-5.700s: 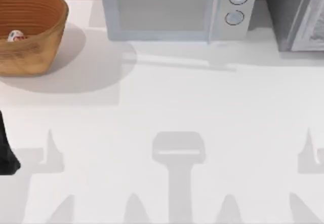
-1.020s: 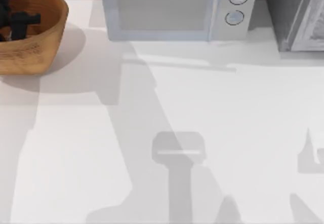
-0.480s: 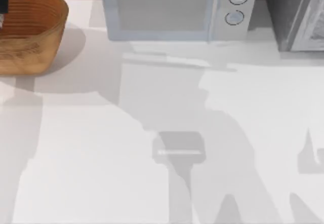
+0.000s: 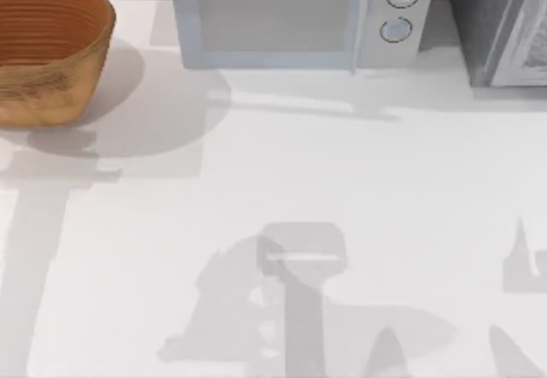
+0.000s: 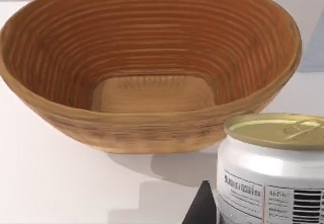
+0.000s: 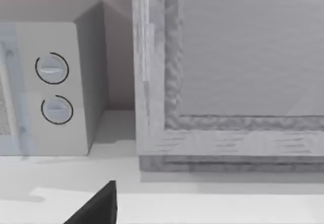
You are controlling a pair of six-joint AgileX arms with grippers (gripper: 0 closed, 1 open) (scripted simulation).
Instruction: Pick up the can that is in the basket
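Sitting upright against the left end effector [image 5: 205, 209], the can [image 5: 273, 168] is out of the basket [image 5: 147, 82] and raised above the worktop [image 4: 342, 181], long axis vertical; I judge it gripped, though only one dark finger shows beside it. Its gold-tan lid with pull tab tops a smooth white label. Beyond lies the ribbed, coiled orange-brown wicker bowl, its flat floor bare. Parked facing the grey framed cabinet, the right arm's grip I cannot tell.
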